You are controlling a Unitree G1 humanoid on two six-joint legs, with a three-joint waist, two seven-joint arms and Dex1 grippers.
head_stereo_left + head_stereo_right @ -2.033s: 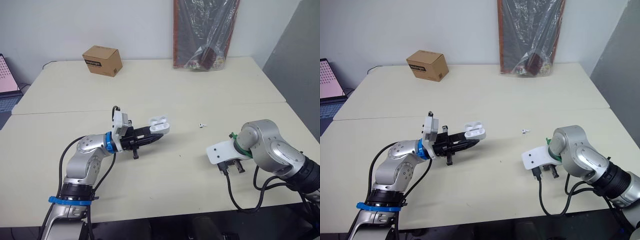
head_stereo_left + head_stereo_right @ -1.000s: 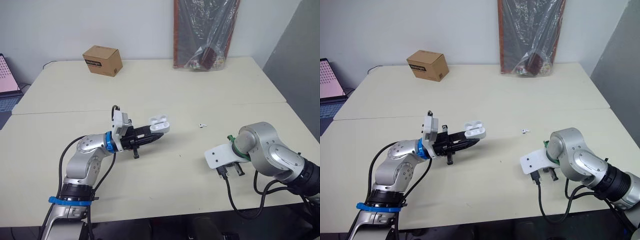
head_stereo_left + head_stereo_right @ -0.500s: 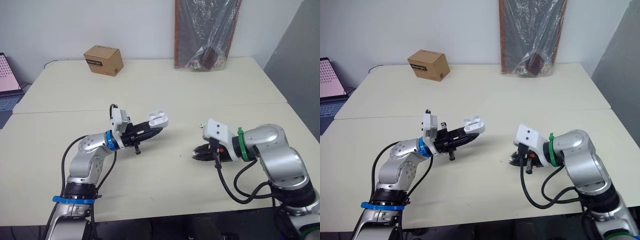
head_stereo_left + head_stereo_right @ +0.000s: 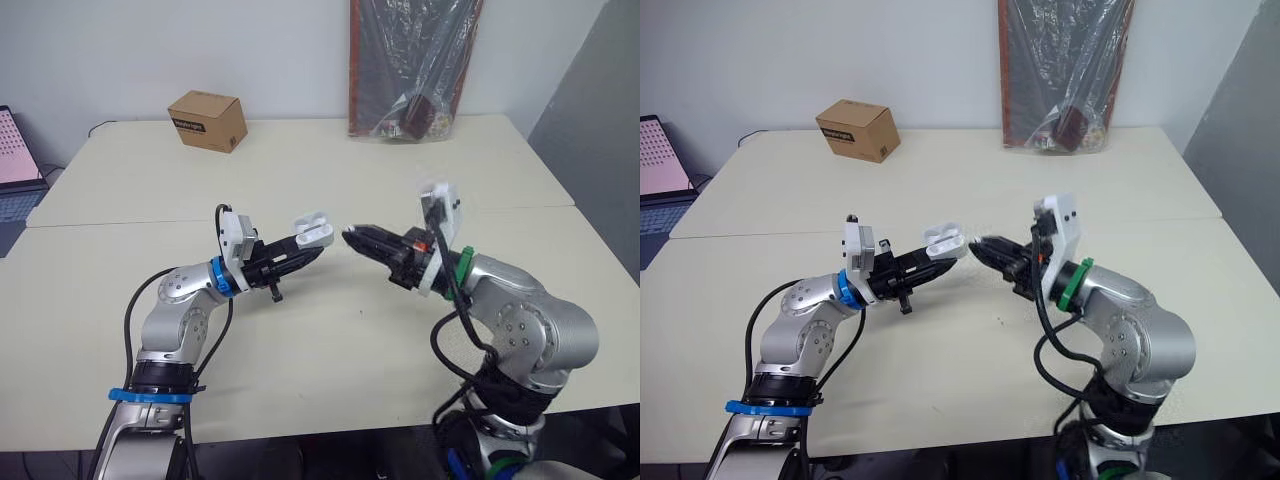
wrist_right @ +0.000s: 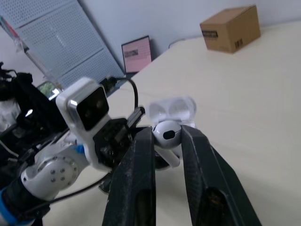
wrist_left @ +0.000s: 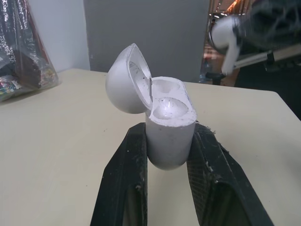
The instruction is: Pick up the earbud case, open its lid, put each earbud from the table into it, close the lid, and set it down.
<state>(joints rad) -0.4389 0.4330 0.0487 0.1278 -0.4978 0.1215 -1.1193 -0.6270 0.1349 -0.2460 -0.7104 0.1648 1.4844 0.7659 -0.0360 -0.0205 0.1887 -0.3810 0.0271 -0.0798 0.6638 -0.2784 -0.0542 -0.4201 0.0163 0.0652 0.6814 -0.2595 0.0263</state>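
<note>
Misalignment risk, head view: right gripper (image 4: 352,238) points tip-first at the small white plastic earbud case (image 4: 314,229), which the left gripper (image 4: 303,247) grasps above the beige worktop (image 4: 300,340) with its lid open. If the small glossy white earbud (image 5: 167,132) meets the rim instead of a well, it could pop loose and drop, or the push could twist the case in its grasp. Both arms are bent at the elbow, forearms angled inward, tips near each other but apart.

Left wrist view: case stands upright between the two black fingers (image 6: 124,183), lid hinged back. Only its lower body is clamped, so a push from above may tip it. Earbud hangs blurred beyond the case, not in a well.

Right wrist view: right gripper is clenched on the earbud's rounded bulb, stem pointing down, case just beyond. That bulb pinch looks slippery.
</note>
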